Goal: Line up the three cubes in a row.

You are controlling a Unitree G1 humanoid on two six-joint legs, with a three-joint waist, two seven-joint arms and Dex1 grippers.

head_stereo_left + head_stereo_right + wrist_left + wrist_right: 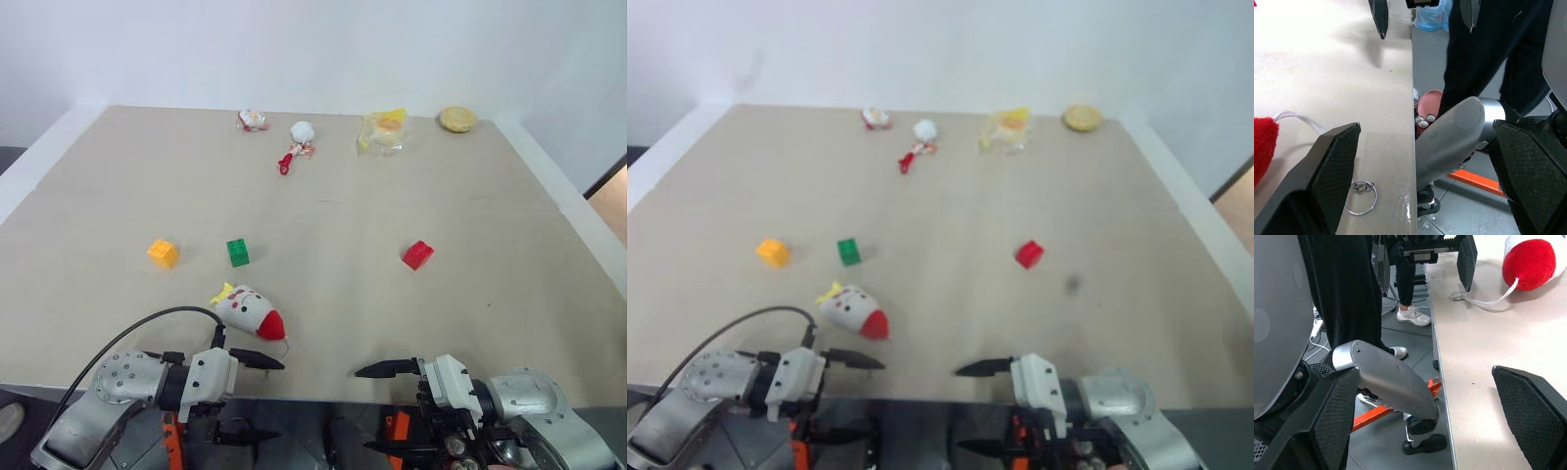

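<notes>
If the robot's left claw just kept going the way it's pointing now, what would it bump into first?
Most likely the right gripper. The left gripper, open, points sideways along the table's near edge, straight at the other's fingertips. The gap between them looks free, though depth is hard to judge.

Silver arms, black textured jaws

Beige worktop [470, 323], white wall behind. White plush toy [250, 310], red tip, yellow tuft, lying on side near front edge; white cord and small metal ring [1360, 196] trailing from red end. Along far edge: small white-and-red trinket [252, 119]; white ball-shaped trinket with red tail [299, 142] just beside it; clear bag with yellow contents [382, 130]; round yellow disc [458, 118] at far right corner. Grey floor below front edge: pink bowl [1431, 101], cans [1423, 121], person's white sneaker [1414, 317].
</notes>
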